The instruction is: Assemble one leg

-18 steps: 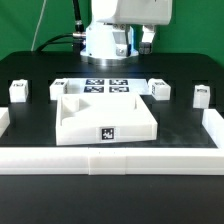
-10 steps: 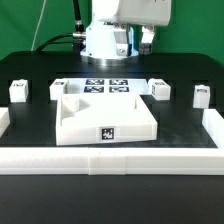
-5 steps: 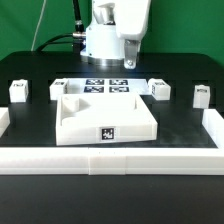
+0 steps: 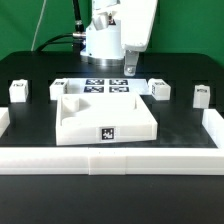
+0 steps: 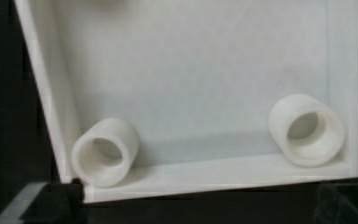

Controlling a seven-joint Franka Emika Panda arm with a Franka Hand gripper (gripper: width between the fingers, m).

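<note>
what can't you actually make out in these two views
- gripper: open or shut unclear; small in the exterior view, absent from the wrist view.
- marker board: near part hidden behind the tray, exterior view.
- leg at the exterior view's left: tag too small to read.
- wrist view: blurred; its edges cut off part of the tray.

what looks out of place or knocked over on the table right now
Nothing stands out. The white tray sits flat but slightly askew in front of the marker board. The leg at the exterior view's far left and the leg at its far right stand clear of it, neither visibly tipped or broken.
</note>
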